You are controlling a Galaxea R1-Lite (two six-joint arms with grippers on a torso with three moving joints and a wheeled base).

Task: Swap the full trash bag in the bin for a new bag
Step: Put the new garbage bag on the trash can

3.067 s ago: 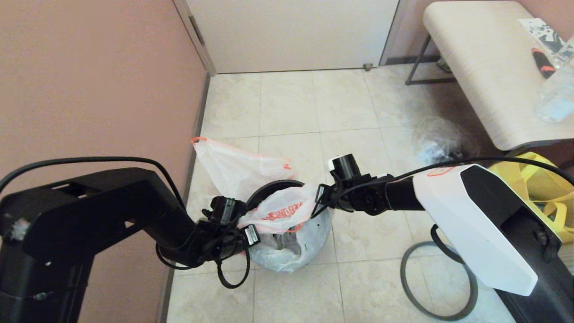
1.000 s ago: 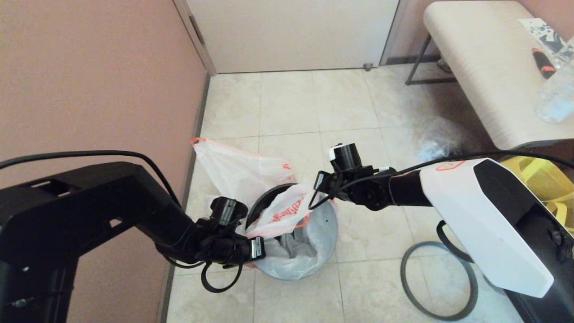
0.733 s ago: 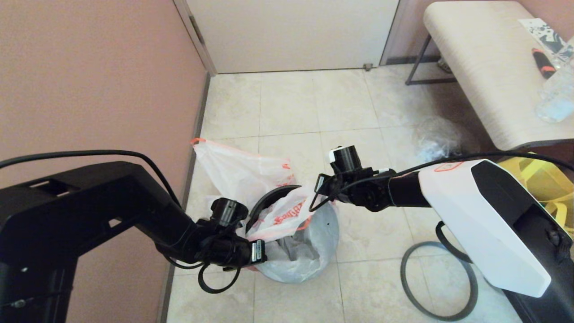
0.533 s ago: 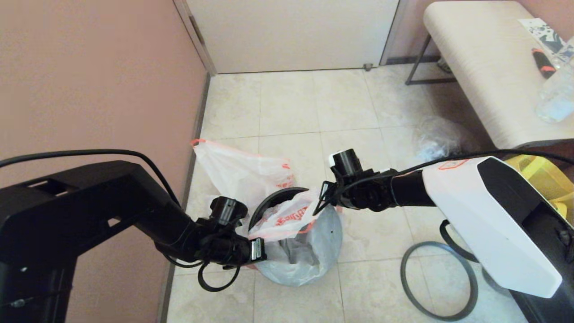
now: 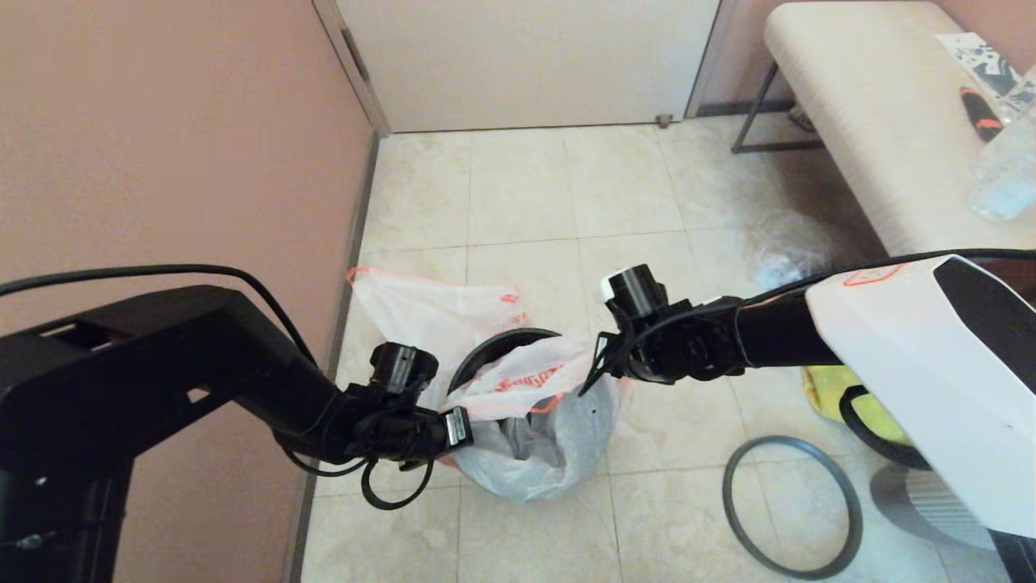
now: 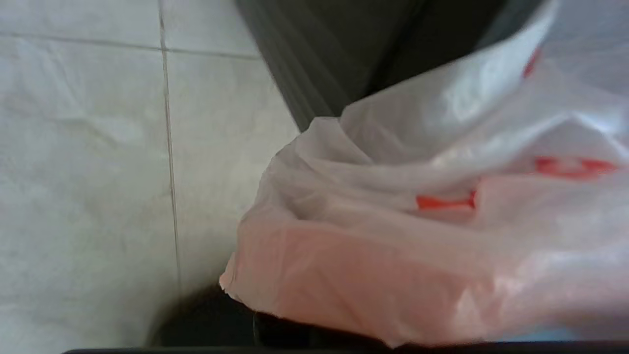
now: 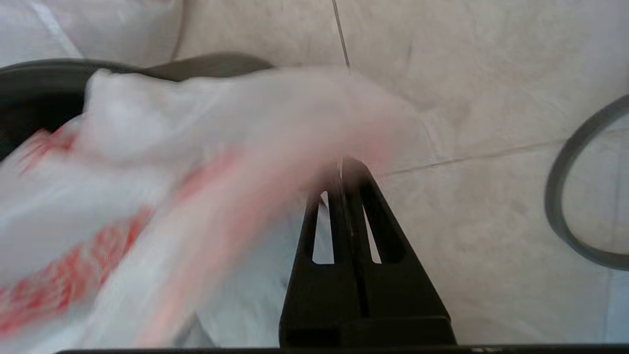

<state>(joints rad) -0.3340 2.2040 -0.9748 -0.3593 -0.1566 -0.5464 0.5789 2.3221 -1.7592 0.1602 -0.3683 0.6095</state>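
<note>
two tools pinch the new bag over the bin: left tool at its near edge, right tool pressed together on its far edge.

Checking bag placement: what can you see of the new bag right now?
The new bag is thin white plastic with red characters and an orange edge. It is stretched and crumpled across the mouth of the bin, not yet pushed in. The left gripper holds its near-left edge; the right gripper, fingers shut, pinches its right edge. Grey plastic shows below it.
</note>
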